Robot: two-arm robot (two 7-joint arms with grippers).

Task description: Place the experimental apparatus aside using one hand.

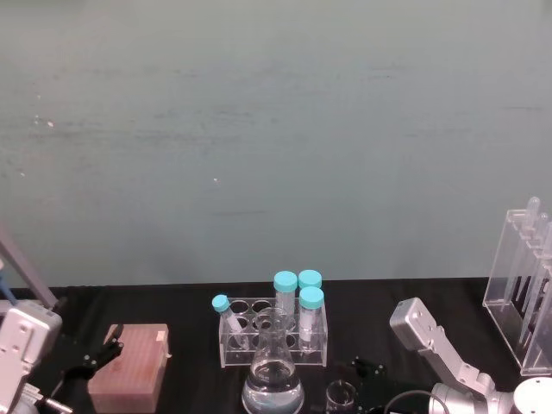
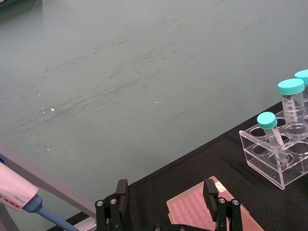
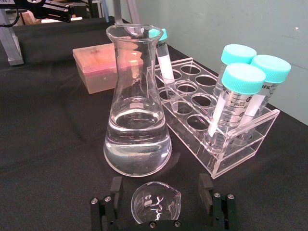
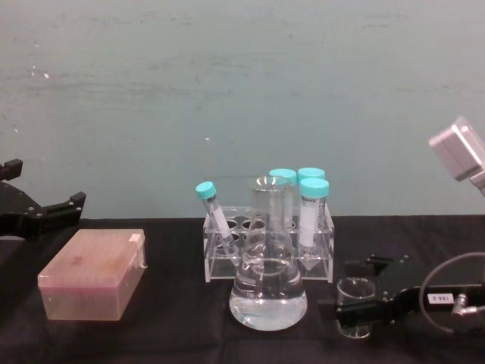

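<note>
Jaws apart on right gripper (image 3: 160,183); beaker (image 3: 155,203) sits between them, clear of both fingers, flask (image 3: 137,144) just beyond. Left gripper (image 2: 165,186) jaws apart too, pink box (image 2: 190,212) just ahead.

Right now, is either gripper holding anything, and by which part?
Nothing is held yet. The right gripper is open, its fingers either side of the small glass beaker with gaps. The left gripper is open near the pink tip box.
</note>
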